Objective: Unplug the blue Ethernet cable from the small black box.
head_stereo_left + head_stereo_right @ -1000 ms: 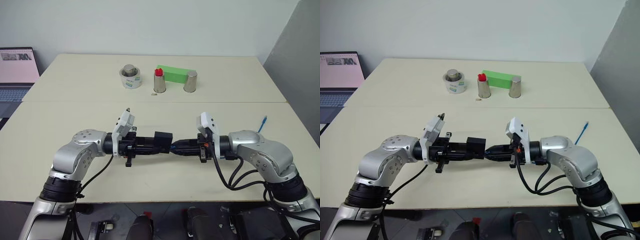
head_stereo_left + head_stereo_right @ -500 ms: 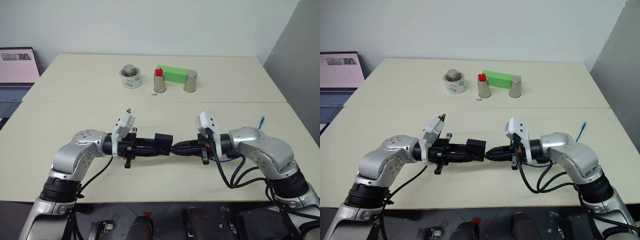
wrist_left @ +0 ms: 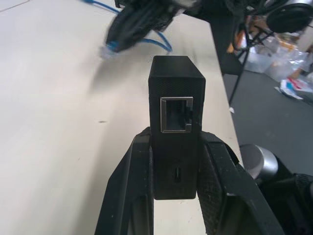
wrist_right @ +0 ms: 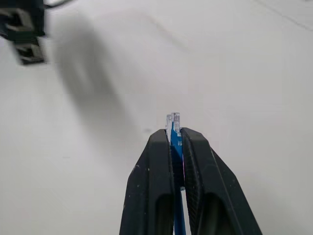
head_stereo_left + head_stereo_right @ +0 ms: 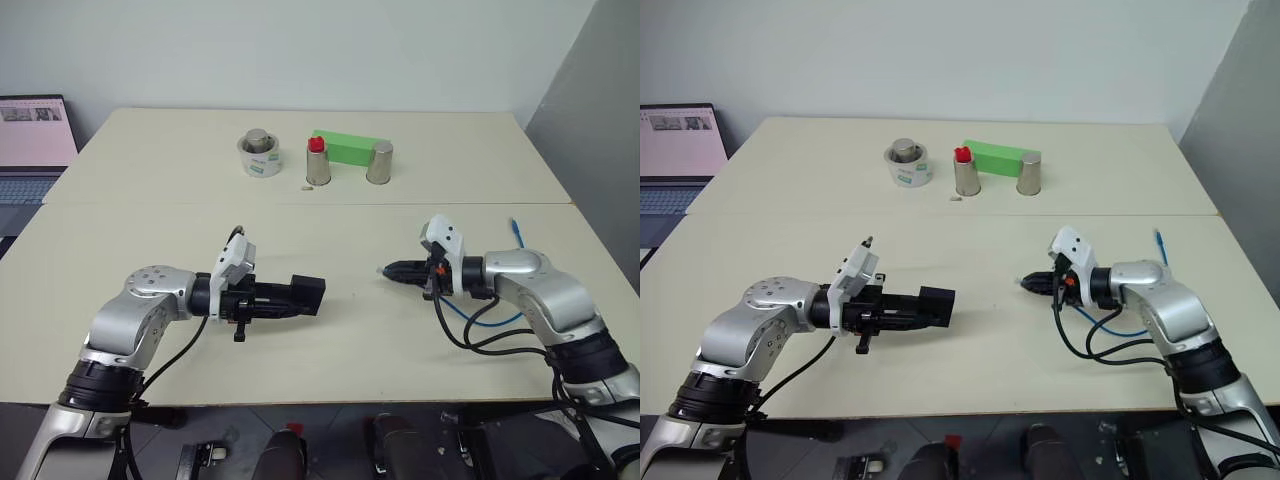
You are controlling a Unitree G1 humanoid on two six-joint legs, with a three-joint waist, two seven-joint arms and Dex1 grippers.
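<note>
The left gripper [image 3: 173,161] has its jaws clamped on the sides of the small black box [image 3: 175,98], which is held above the counter [image 5: 330,330] with its open metal-rimmed port [image 3: 176,114] facing the other arm. The right gripper [image 4: 175,139] has its jaws pressed together on the blue Ethernet cable [image 4: 176,147] just behind its clear plug [image 4: 173,120], which sticks out past the fingertips. Plug and box are well apart, with bare counter between them. Behind the right wrist the blue cable loops low over the counter [image 5: 480,318], and its far end [image 5: 517,233] lies near the right edge. At the back of the counter stand a roll of white tape with a metal weight on it [image 5: 260,153], two metal cups [image 5: 318,168] [image 5: 379,163], one topped with a red piece [image 5: 317,145], and a green block [image 5: 345,146]. A laptop [image 5: 35,135] sits at the far left.
</note>
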